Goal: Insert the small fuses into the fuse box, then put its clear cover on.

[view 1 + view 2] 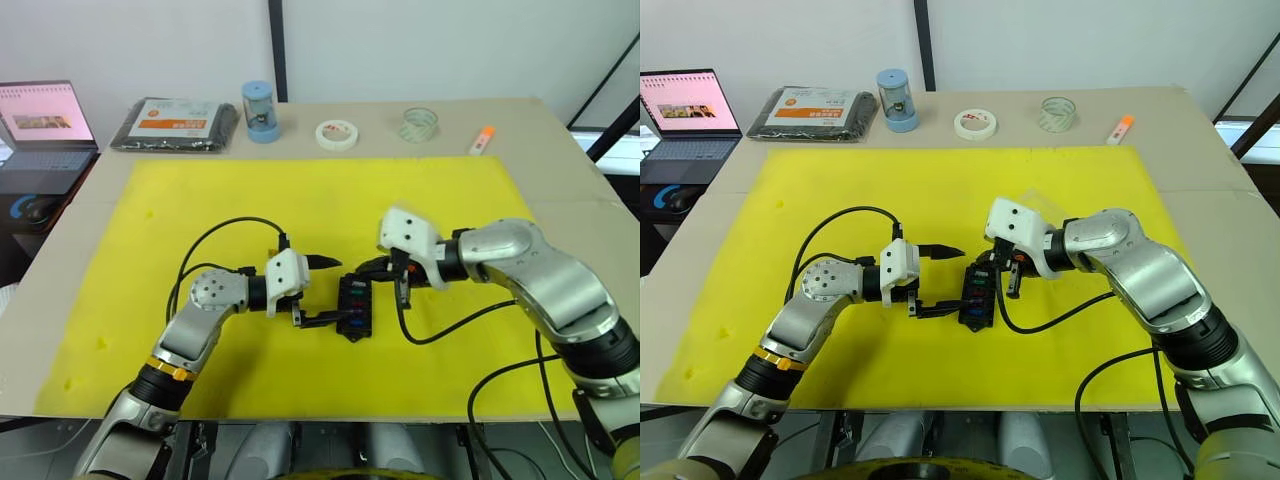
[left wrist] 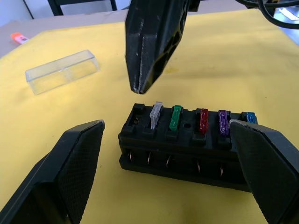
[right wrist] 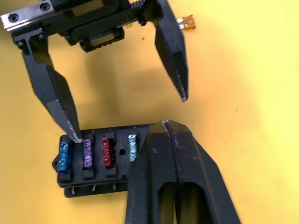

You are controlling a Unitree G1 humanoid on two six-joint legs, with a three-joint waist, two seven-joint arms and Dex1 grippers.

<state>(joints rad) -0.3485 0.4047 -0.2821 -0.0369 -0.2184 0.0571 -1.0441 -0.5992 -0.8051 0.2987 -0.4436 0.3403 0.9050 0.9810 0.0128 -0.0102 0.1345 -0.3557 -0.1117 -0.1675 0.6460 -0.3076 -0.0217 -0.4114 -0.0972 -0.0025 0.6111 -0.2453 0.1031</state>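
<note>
I spread my left gripper's (image 1: 322, 290) jaws around the small black slotted fuse box (image 1: 354, 308), bracing it mid-counter, while my right gripper (image 3: 163, 126), jaws pressed together, hovered above the grey blade fuse (image 2: 155, 115).

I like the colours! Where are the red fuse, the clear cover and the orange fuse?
red fuse (image 2: 203, 119), left wrist view, its top.
clear cover (image 2: 62, 71), left wrist view, its upper face.
orange fuse (image 3: 188, 21), right wrist view, its body.

A lab or test workshop is suggested. A bench covered by a yellow mat (image 1: 200, 200) is set against a plain pale wall. An open laptop (image 1: 40, 125) is placed beside it, and tape rolls (image 1: 337, 134), a blue canister (image 1: 259, 111), and what may be a marker (image 1: 482, 140) are laid along the back edge.
</note>
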